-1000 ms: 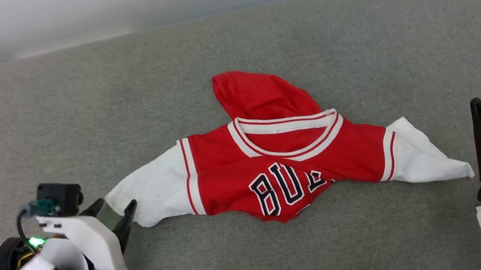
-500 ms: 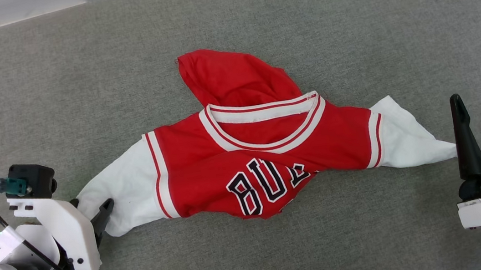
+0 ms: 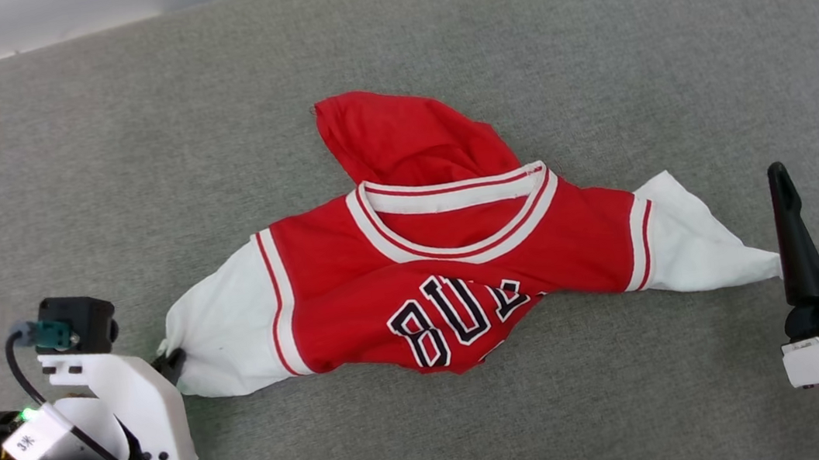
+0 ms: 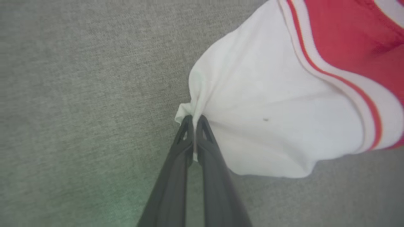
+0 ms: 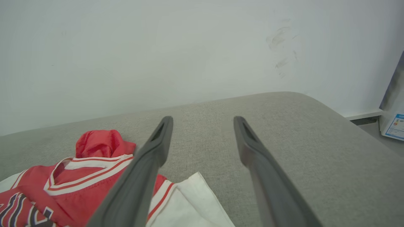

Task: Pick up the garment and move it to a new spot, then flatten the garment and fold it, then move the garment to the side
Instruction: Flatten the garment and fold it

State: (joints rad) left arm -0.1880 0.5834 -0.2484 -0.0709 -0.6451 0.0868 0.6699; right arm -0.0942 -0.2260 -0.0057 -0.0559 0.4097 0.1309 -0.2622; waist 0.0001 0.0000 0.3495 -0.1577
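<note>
Clenching the garment (image 3: 454,271) by its left sleeve hem, the left gripper (image 4: 193,121) holds; the right gripper (image 3: 809,164) gapes empty. Soft, light cloth likely sags: take the right sleeve too.

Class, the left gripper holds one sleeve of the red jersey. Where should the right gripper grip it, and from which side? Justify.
Grip the pointed tip of the other white sleeve, coming from the robot's right, fingers low. It tapers to a flat point nearest the open right gripper, mirroring the pinch of the left gripper, so the garment should probably lift evenly.
</note>
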